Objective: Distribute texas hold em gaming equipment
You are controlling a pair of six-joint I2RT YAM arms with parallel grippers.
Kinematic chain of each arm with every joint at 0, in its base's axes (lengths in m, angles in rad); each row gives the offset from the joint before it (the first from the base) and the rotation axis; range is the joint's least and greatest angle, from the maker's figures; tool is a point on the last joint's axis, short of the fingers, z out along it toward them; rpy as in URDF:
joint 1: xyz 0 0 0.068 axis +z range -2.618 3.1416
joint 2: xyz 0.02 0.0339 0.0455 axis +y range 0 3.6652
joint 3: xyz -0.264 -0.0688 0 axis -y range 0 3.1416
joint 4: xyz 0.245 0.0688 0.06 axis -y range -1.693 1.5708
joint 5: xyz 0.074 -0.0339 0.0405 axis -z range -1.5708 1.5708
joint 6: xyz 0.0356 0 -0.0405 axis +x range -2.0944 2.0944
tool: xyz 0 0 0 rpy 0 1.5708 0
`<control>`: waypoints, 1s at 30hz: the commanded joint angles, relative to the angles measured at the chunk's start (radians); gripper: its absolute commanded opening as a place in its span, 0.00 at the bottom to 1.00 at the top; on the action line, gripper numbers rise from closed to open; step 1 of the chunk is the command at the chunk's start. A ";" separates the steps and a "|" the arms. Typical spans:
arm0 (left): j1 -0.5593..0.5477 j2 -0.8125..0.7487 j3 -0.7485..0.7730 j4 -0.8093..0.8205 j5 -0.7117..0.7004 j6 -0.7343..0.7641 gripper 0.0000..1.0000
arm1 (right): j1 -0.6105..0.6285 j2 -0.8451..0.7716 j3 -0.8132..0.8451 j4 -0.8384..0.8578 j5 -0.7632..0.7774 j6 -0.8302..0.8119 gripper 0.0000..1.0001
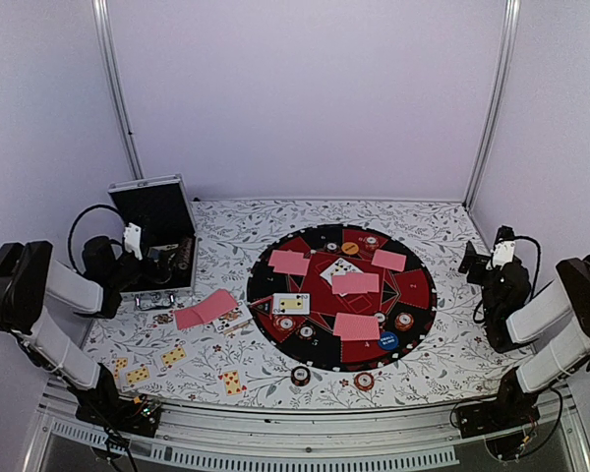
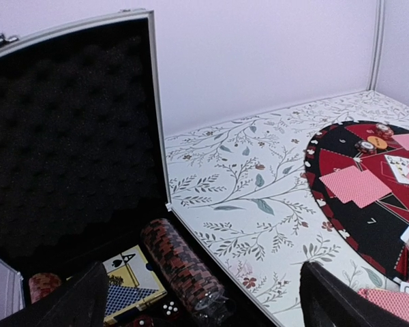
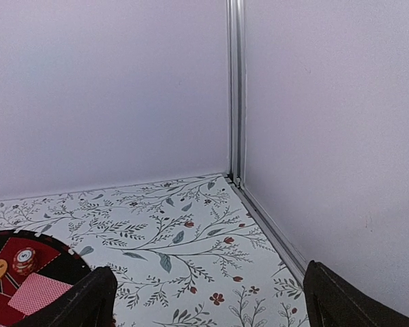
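Pink-backed cards [image 1: 355, 283] and face-up cards [image 1: 291, 303] lie on the round black-and-red mat [image 1: 423, 295] with poker chips [image 1: 403, 321], an orange button [image 1: 349, 248] and a blue button [image 1: 387, 341]. More pink cards [image 1: 205, 310] and face-up cards [image 1: 174, 355] lie on the cloth to the left. My left gripper [image 1: 162, 258] hangs open over the silver case's edge, above a roll of chips [image 2: 180, 266]. My right gripper [image 1: 477, 258] is open and empty at the right, off the mat. In the right wrist view its fingers [image 3: 82, 303] frame bare cloth.
The open silver case [image 1: 155, 231] stands at the back left, its lid [image 2: 68, 136] upright; inside lie a card box [image 2: 126, 283] and dice [image 2: 169, 308]. Two chips [image 1: 301, 375] sit on the cloth in front of the mat. Walls and a corner post [image 3: 235, 88] close the back.
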 commanded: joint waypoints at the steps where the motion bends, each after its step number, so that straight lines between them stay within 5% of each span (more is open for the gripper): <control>1: 0.012 -0.013 -0.043 0.121 -0.038 -0.028 1.00 | -0.006 0.038 -0.036 0.177 -0.124 -0.061 0.99; 13: -0.004 -0.014 -0.063 0.151 -0.106 -0.027 1.00 | -0.080 0.079 0.077 -0.012 -0.167 -0.001 0.99; 17: -0.008 0.043 -0.227 0.529 -0.199 -0.062 1.00 | -0.081 0.077 0.073 -0.005 -0.169 -0.001 0.99; 19: -0.006 0.003 -0.187 0.376 -0.202 -0.060 1.00 | -0.081 0.077 0.074 -0.006 -0.171 -0.001 0.99; 30: -0.006 0.022 -0.161 0.364 -0.216 -0.069 1.00 | -0.081 0.077 0.073 -0.006 -0.171 -0.001 0.99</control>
